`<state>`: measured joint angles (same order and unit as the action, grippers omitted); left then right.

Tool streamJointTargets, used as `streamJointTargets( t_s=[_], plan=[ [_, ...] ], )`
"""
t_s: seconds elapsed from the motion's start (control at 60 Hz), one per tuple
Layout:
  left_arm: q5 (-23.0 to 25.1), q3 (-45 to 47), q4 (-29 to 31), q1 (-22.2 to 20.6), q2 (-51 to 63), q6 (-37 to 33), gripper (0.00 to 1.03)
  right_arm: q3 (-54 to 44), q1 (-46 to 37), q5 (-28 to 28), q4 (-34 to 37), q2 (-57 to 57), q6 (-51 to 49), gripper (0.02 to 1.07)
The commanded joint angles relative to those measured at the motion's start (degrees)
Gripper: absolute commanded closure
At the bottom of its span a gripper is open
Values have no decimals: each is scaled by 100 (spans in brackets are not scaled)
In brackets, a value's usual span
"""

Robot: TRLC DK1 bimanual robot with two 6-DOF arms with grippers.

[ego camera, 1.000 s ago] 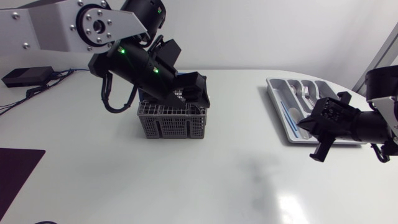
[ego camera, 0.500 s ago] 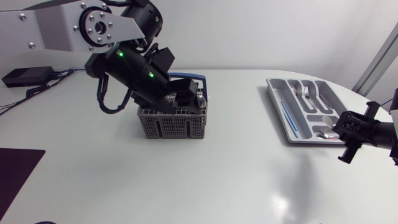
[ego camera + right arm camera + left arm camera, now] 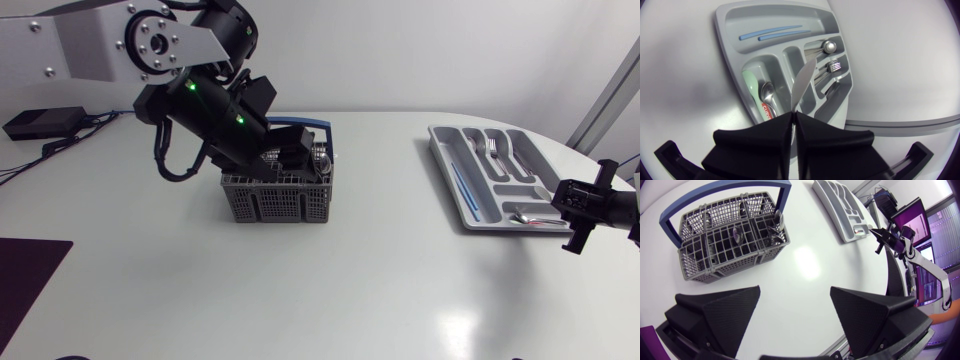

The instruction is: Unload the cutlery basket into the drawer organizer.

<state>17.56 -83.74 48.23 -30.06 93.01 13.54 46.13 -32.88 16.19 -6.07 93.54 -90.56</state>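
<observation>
The left claw (image 3: 795, 295) was held wide open and empty above the cutlery basket (image 3: 730, 260), which stood on the surface (image 3: 805, 265). The right claw (image 3: 793, 119) was clamped on a spoon (image 3: 802, 82), its bowl pointed over the drawer organizer (image 3: 727, 22), well apart from the basket.

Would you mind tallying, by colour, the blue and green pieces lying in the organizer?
Blue sticks: 2
Green spoon: 1
Total: 3
</observation>
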Motion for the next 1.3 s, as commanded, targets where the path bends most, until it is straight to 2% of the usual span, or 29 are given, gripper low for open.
streamJointTargets(
  t_s=[0.0,0.117,0.183,0.533,0.783,0.833,1.033,1.083,1.283],
  plan=[
    [-42,16,108,-35,-73,61,6,151,-43,-98,-105,314,-330,101],
    [-60,78,143,-35,-125,61,6,168,-43,-230,-290,508,-576,100],
    [-77,122,152,-35,-161,35,6,186,-43,-309,-343,613,-682,91],
    [-130,271,152,-70,-284,-36,6,54,-60,-520,-510,666,-910,67],
    [-157,420,169,36,-459,-106,6,-227,98,-485,-334,-116,-585,59],
    [-165,447,178,80,-459,-115,6,-324,212,-494,-237,-354,-462,56],
    [-209,666,178,203,-547,-168,6,-368,854,-617,563,-1197,478,56],
    [-218,710,178,238,-565,-185,6,-368,1056,-652,774,-1382,698,52],
    [-297,833,161,449,-609,-282,6,-394,2067,-1038,1389,-2032,1709,51]
  ],
)
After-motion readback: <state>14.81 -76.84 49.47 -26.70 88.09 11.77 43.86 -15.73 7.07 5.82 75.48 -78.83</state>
